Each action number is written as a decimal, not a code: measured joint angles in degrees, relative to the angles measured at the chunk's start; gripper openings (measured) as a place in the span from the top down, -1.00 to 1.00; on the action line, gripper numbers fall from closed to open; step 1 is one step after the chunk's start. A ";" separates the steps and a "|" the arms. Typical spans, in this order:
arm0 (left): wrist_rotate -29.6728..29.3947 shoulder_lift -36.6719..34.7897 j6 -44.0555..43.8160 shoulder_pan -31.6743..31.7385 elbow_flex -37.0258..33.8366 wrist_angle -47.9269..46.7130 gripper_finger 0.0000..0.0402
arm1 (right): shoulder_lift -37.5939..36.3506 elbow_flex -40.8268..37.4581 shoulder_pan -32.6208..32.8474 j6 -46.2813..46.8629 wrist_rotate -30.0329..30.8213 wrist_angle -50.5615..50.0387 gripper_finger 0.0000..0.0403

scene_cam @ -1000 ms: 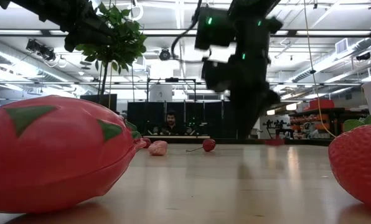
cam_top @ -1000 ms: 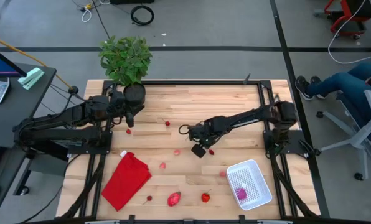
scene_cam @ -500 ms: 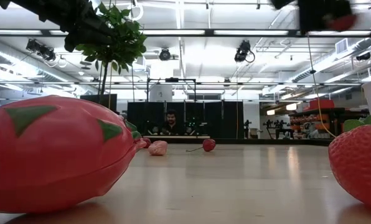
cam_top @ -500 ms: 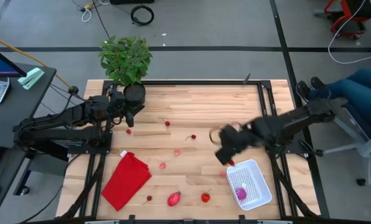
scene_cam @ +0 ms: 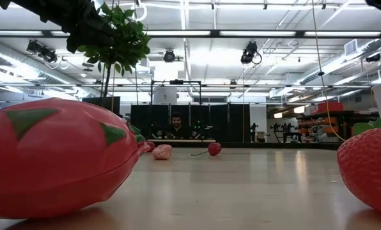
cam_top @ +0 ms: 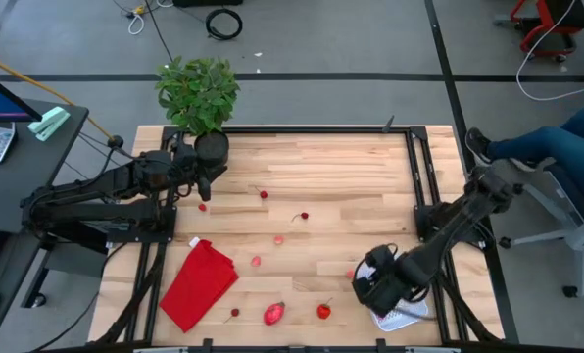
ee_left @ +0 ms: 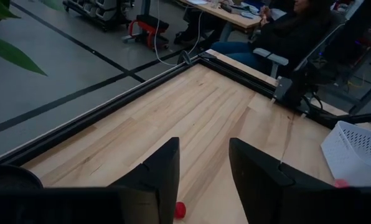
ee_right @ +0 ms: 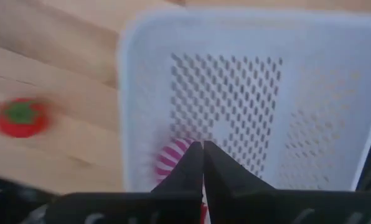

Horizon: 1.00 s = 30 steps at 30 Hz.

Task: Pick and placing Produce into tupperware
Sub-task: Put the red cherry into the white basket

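Observation:
The white perforated tupperware point(ee_right: 248, 93) stands at the table's near right; only its near end and parts of its far left side show past my right arm. My right gripper point(ee_right: 202, 155) hangs over it with the fingers shut, a sliver of red point(ee_right: 204, 210) between them. A pink striped piece point(ee_right: 172, 159) lies in the container. A strawberry point(cam_top: 323, 312) and other small red and pink fruits point(cam_top: 278, 239) lie on the table. My left gripper point(ee_left: 204, 180) is open and empty at the far left, above a small red piece point(ee_left: 180, 210). My right gripper is shut on a small red fruit; only a red sliver point(ee_right: 204, 210) shows between the two fingers, which hide the rest. The fingers point down from above. The piece is lifted clear, over the tupperware.
A potted plant point(cam_top: 199, 98) stands at the far left beside my left gripper. A folded red cloth point(cam_top: 199, 284) lies near left. A large pink fruit point(cam_top: 273, 314) and a cherry point(cam_top: 305, 217) lie on the table. A seated person's legs point(cam_top: 557, 142) are off the right edge.
My right gripper has risen from the table's middle and swung toward the near right corner, carrying the small red piece from there, and now hangs over the tupperware. It has left the low view.

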 joint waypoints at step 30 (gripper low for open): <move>0.03 0.02 -3.45 0.00 0.00 0.02 0.24 | -9.96 -0.02 -4.13 -6.17 6.79 4.33 0.05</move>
